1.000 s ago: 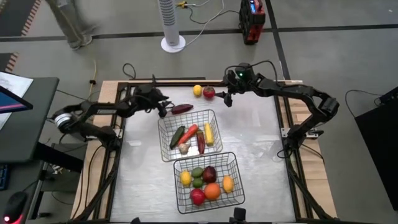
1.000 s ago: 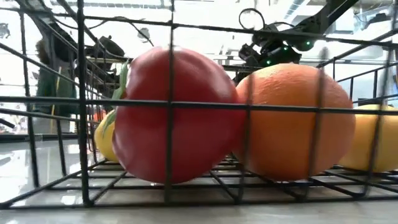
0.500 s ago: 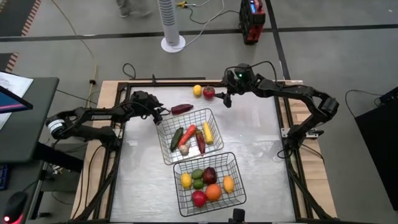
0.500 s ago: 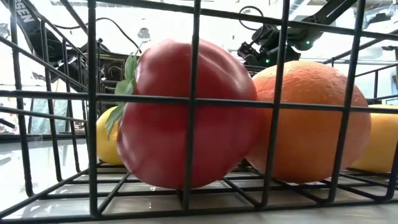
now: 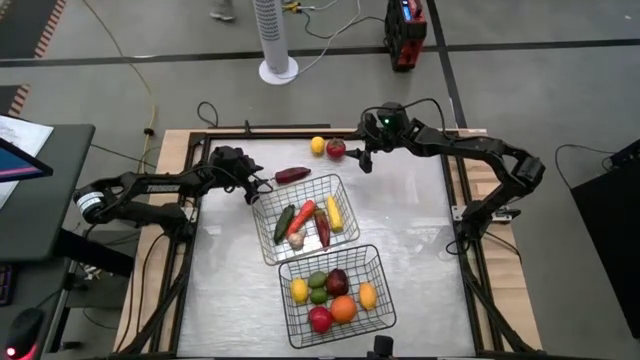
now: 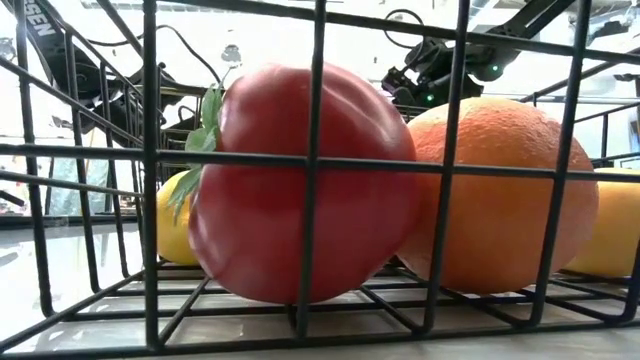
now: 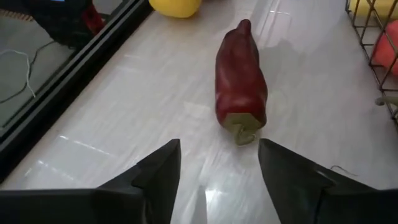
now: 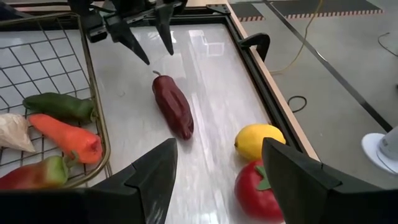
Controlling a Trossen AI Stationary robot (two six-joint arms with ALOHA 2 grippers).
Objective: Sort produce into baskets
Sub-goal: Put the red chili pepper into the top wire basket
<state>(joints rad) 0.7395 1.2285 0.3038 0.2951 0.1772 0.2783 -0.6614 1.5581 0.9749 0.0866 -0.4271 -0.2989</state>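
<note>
A dark red pepper [image 5: 292,174] lies on its side on the table, just beyond the far basket [image 5: 262,205]; it also shows in the left wrist view [image 7: 241,81]. My left gripper [image 5: 257,188] [image 7: 217,146] is open and empty, its fingers just short of the pepper's stem end. A lemon [image 5: 318,145] and a red tomato [image 5: 336,149] rest near the far edge. My right gripper [image 5: 365,162] [image 8: 217,146] is open and empty, hovering beside the tomato [image 8: 261,186] and lemon [image 8: 258,140]. The far basket holds vegetables. The near basket [image 5: 372,262] holds fruit.
The far basket's wire rim [image 7: 373,37] stands close to the pepper. In the low view the near basket's mesh fills the picture, with a red tomato [image 6: 300,190], an orange [image 6: 500,200] and a lemon [image 6: 175,225] inside. The table's raised frame [image 5: 300,131] runs along the far edge.
My left gripper has moved a little toward the table's left and near side and come lower beside the pepper's stem end, staying open. The near basket has shifted slightly toward the near edge. My right arm has kept still.
</note>
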